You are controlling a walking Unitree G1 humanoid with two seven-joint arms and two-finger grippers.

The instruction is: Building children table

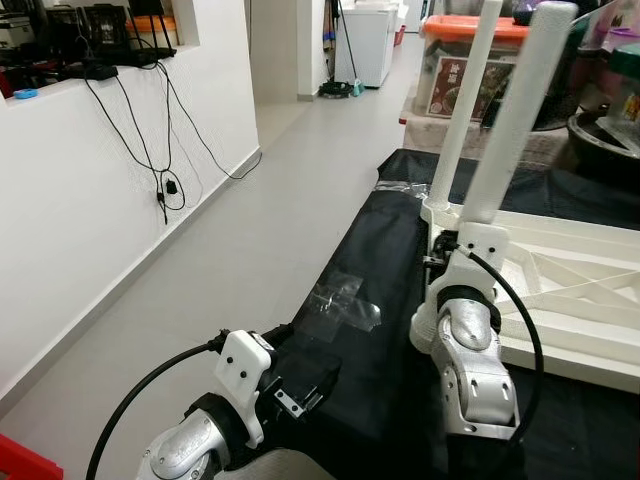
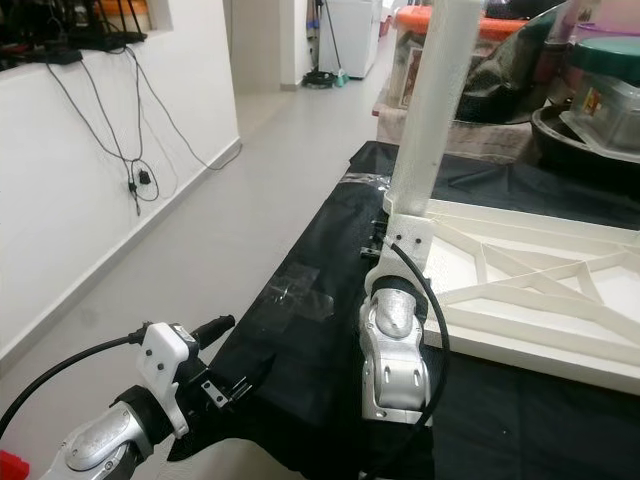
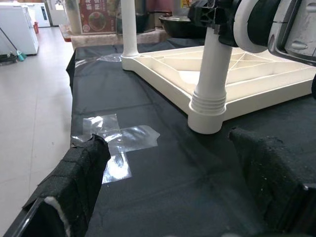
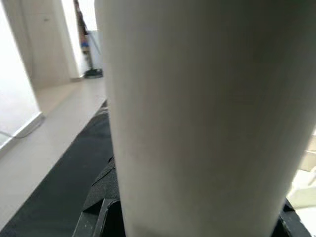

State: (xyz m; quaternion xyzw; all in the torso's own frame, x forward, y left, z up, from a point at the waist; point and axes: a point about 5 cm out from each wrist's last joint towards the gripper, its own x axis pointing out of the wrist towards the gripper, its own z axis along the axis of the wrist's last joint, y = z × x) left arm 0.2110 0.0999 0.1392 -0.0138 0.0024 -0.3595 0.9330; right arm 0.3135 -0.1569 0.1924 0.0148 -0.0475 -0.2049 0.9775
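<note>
White plastic leg (image 1: 515,120), upright in the near corner socket of the upturned white tabletop (image 1: 570,290) on black cloth, sits gripped in my right fingers (image 1: 440,262); left fingers (image 3: 94,163) open, farther off.

The table top (image 1: 570,290) lies upside down on the cloth (image 1: 370,300) on the work table. Two legs stand up from its left corners: the near leg (image 1: 520,110) in front, the far leg (image 1: 470,90) behind it. The right hand (image 3: 217,19) is around the near leg. The left hand (image 3: 177,182) hangs low over the cloth, near the tape (image 3: 118,143). A wall (image 1: 100,200) stands on the left. Bins (image 1: 470,60) sit behind the cloth.
</note>
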